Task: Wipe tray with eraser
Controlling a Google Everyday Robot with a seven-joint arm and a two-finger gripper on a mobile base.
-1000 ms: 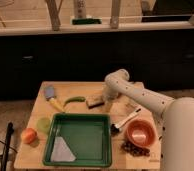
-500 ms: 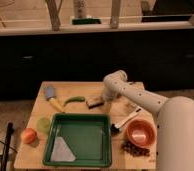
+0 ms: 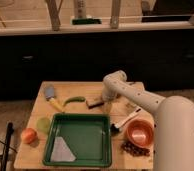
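Note:
The large green tray [image 3: 102, 120] lies at the front middle of the wooden table, with a pale grey sheet [image 3: 62, 149] in its front left corner. The eraser [image 3: 94, 103], tan over dark brown, lies on the table just behind the tray's far rim. My gripper [image 3: 107, 105] hangs from the white arm directly to the right of the eraser, low over the table and close to or touching it. The gripper is behind the tray, not over it.
A grey-headed, yellow-handled brush [image 3: 51, 96] and a green pepper-like item [image 3: 74, 100] lie to the left. A pale green disc [image 3: 43, 124] and an orange fruit [image 3: 28, 135] sit front left. A black-and-white utensil [image 3: 124, 121], an orange bowl [image 3: 139, 132] and dark berries [image 3: 135, 148] are on the right.
The near, thick part of the arm has shifted slightly left. The gripper stays beside the eraser, and the eraser and tray have not visibly moved.

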